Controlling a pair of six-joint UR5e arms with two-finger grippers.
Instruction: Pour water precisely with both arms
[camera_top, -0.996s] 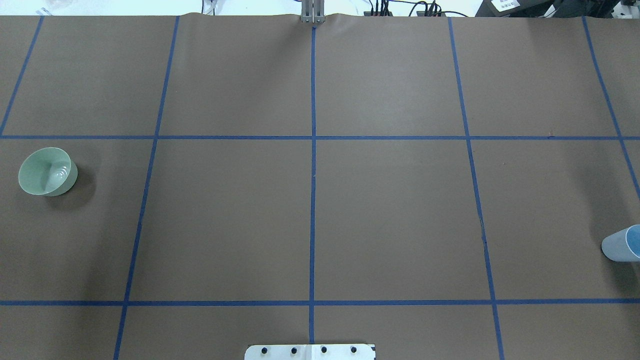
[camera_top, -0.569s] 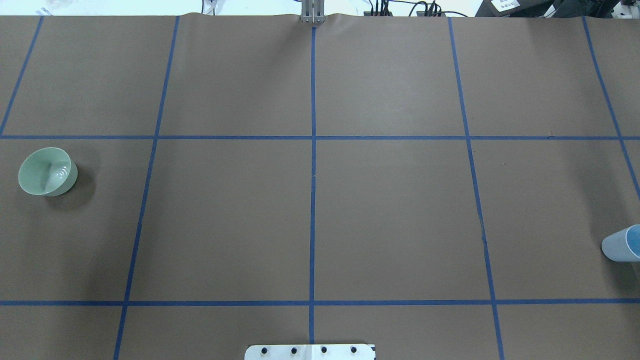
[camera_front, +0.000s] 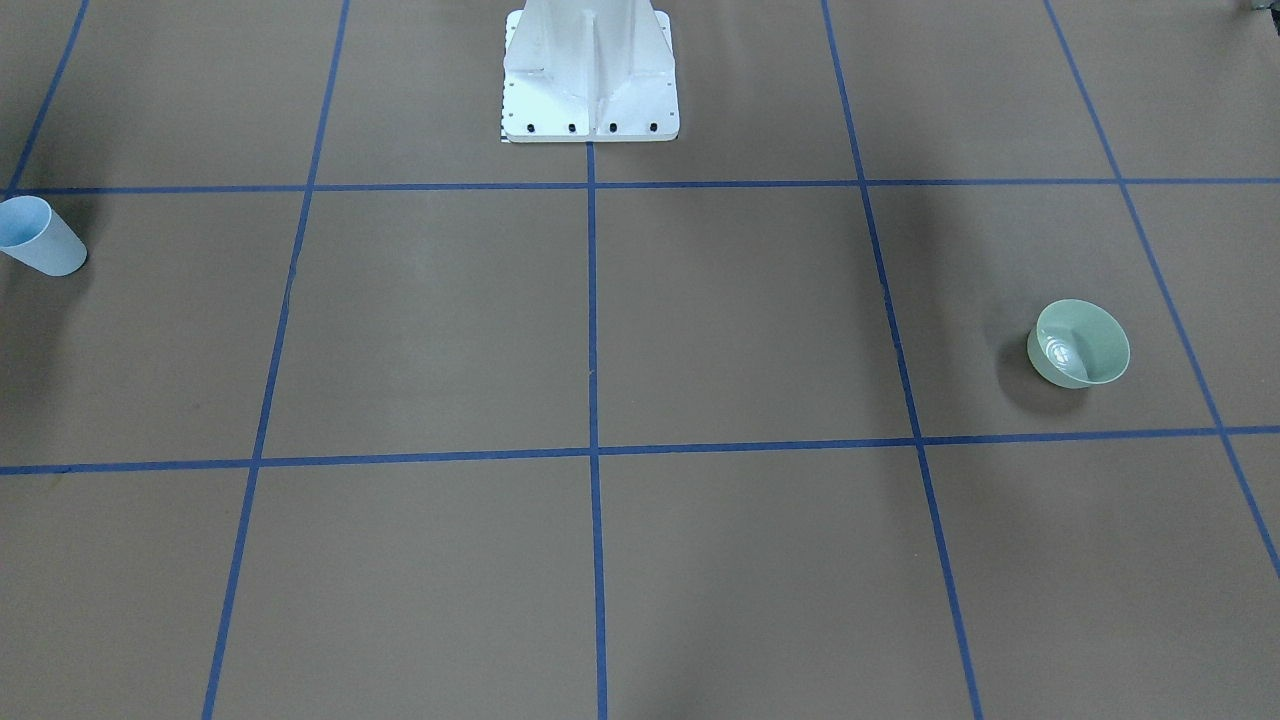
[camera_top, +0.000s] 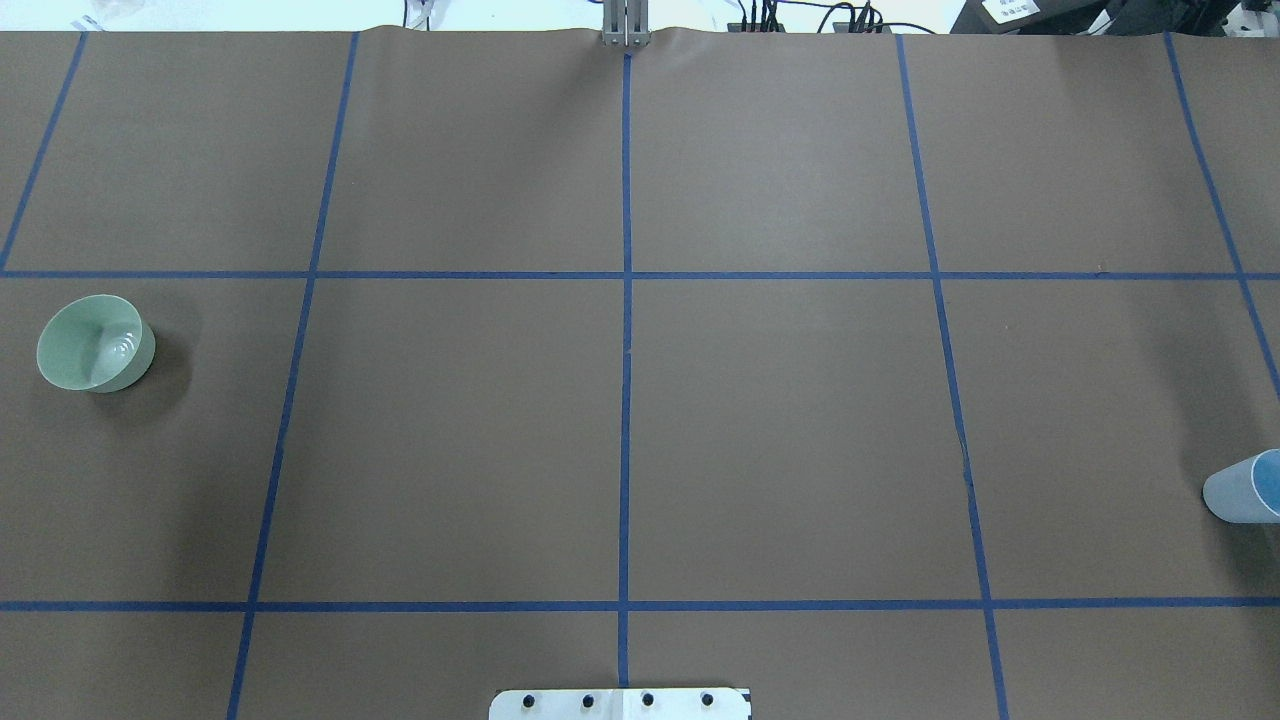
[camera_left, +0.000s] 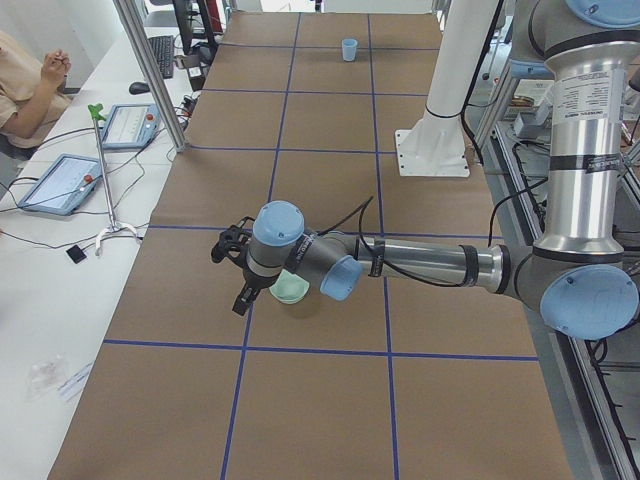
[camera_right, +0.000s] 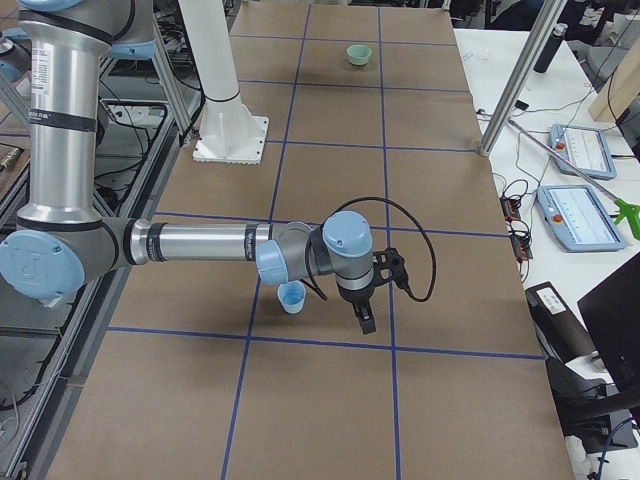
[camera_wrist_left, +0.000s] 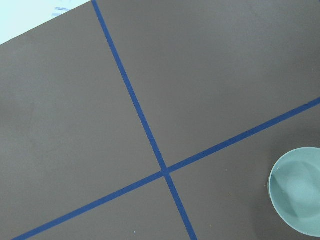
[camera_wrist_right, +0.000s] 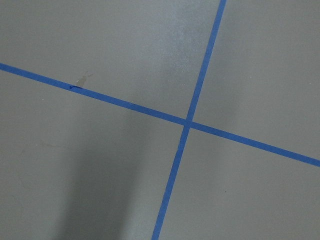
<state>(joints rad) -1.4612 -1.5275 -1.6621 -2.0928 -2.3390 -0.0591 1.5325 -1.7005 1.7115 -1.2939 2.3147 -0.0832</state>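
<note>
A pale green bowl (camera_top: 95, 343) stands at the table's left end; it also shows in the front view (camera_front: 1080, 345) and the left wrist view (camera_wrist_left: 297, 190). A light-blue cup (camera_top: 1243, 487) stands at the right end, also in the front view (camera_front: 40, 237). In the exterior left view my left arm (camera_left: 420, 262) reaches out high, its gripper (camera_left: 240, 298) hanging well above the table near the bowl (camera_left: 290, 291). In the exterior right view my right arm (camera_right: 200, 243) holds its gripper (camera_right: 363, 318) well above the table near the cup (camera_right: 292, 297). Both grippers are open.
The white bolted pedestal (camera_front: 590, 70) stands at the table's robot side. Blue tape lines grid the brown table cover (camera_top: 780, 430). A side desk with tablets (camera_left: 60, 180) and a seated person (camera_left: 25, 85) lies beyond the far edge; metal frame posts (camera_right: 515, 85) stand there.
</note>
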